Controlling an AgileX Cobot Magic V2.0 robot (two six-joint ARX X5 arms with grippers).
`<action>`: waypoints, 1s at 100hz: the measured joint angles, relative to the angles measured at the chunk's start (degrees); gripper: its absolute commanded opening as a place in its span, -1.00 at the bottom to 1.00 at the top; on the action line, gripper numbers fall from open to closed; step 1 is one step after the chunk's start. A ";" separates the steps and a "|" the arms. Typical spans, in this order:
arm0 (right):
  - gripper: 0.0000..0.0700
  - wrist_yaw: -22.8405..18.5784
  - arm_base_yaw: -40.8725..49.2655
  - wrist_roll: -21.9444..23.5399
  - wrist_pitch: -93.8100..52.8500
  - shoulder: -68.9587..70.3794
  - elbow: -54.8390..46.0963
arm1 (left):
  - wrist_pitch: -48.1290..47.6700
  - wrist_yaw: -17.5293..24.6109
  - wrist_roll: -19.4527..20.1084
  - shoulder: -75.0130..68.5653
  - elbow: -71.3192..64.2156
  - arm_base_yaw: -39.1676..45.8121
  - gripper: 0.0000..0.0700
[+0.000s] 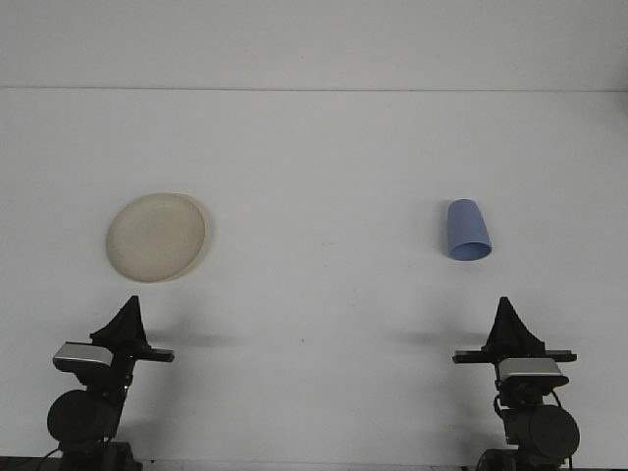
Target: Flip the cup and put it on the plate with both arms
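A cream round plate (157,236) lies flat on the white table at the left. At the right, a light blue cup (467,230) seems to lie on its side, its wider end facing me and its narrow end pointing away. My left gripper (130,304) sits low at the near left edge, just in front of the plate, its dark fingers meeting in a point and holding nothing. At the near right, my right gripper (506,304) stands the same way, shut and empty, a short way in front of the cup.
The white table (324,177) runs back to a pale wall. Only the plate and the cup lie on it. Both arm bases and wrist cameras fill the bottom corners.
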 measured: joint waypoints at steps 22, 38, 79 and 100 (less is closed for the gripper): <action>-1.00 0.00 0.00 0.00 0.00 0.00 0.00 | 0.00 0.00 0.00 0.00 0.00 0.00 -0.97; -1.00 -0.28 0.00 0.02 -4.85 0.00 1.73 | 0.00 0.00 0.00 0.00 0.00 0.00 -0.97; -1.00 -0.35 0.00 0.20 -25.70 7.21 23.76 | 0.00 0.00 0.00 0.00 0.00 0.00 -0.97; -1.00 -0.33 0.00 0.17 -41.11 18.69 38.14 | 0.00 0.00 0.00 0.00 0.00 0.00 -0.97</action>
